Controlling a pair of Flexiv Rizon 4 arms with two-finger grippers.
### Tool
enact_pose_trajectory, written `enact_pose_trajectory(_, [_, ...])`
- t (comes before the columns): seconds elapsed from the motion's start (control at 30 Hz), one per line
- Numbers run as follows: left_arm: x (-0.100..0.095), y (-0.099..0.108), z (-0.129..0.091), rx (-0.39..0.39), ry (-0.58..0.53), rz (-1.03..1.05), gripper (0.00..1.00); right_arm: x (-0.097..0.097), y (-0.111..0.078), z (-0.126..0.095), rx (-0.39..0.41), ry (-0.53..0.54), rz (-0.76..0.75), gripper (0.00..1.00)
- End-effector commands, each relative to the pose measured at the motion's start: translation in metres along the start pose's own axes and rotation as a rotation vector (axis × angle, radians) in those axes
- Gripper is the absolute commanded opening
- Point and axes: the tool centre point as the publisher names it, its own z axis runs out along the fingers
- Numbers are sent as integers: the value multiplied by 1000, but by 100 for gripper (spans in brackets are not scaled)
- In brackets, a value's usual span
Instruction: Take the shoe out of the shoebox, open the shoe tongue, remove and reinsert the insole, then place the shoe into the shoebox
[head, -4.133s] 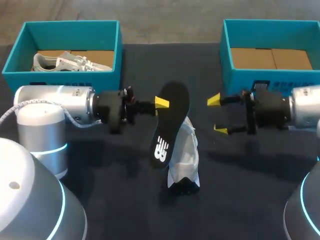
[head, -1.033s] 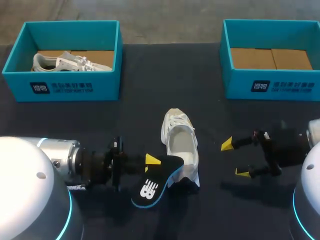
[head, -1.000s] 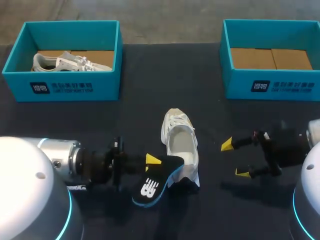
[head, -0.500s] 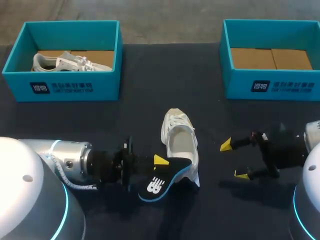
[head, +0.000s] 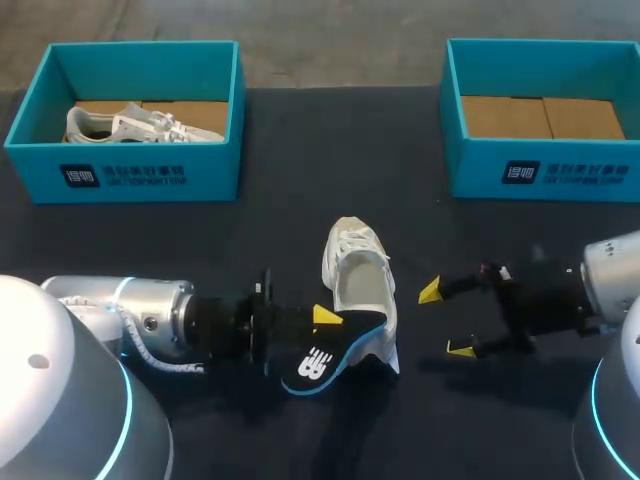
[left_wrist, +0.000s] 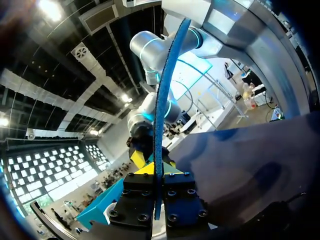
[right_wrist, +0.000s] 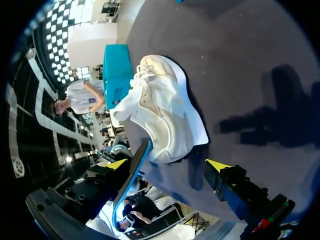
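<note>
A: Claw check: what does the left claw (head: 328, 322) have hold of?

B: It is clamped on the black insole (head: 318, 365), low in the frame, just left of centre. From the left wrist, both fingers pinch the insole (left_wrist: 165, 100) from two sides. It stands edge-on, straight ahead of the left claw (left_wrist: 156, 170).

A: And the right claw (head: 445, 320)?

B: Spread wide and gripping nothing, at the lower right over the dark counter (head: 300, 150). From the right wrist, the heel of the white shoe (right_wrist: 160, 110) lies ahead of the right claw (right_wrist: 167, 165), apart from its fingers, with the insole (right_wrist: 131, 175) just beside that heel.

A: Where exactly is the shoe?

B: The shoe (head: 358, 280) stands upright on the counter at lower centre, outside both boxes and between the two claws. Its toe points toward the top of the frame. The insole's free end tilts against the heel; whether it sits inside the opening I cannot tell.

A: Farther back?

B: The left shoebox (head: 140, 170), upper left, holds a second shoe (head: 140, 125). The right shoebox (head: 540, 170), upper right, shows its cardboard floor (head: 540, 115). Both boxes are well apart from the shoe.
</note>
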Motion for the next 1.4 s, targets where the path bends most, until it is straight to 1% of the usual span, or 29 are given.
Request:
enact_pose_trajectory(0.03, [1,2,2,4,-2,1,0,-4,-10,8,-20,17,4,100])
enact_pose_trajectory(0.2, [2,5,3,6,-1,-1,0,-6,-18,9,-28,32,4,100])
enact_pose_trajectory(0.33, [4,7,3,6,-3,-4,0,-7,-19,12,-23,40,9,100])
enact_pose_trajectory(0.57, [7,7,3,7,-6,-6,0,-8,-18,14,-14,51,14,100])
enact_pose_trajectory(0.83, [7,6,3,12,-3,-1,0,-5,-11,10,-21,53,18,100])
enact_pose_trajectory(1.1, [4,10,3,-10,-25,-21,0,-6,-10,9,-21,58,24,100])
enact_pose_trajectory(1.2, [3,11,3,-4,-32,-31,0,-6,-10,9,-21,58,24,100])
enact_pose_trajectory(1.27, [3,13,4,22,-40,-45,0,-6,-10,9,-21,58,24,100])
enact_pose_trajectory(1.4, [2,15,5,24,-39,-51,0,-6,-10,9,-21,58,24,100])
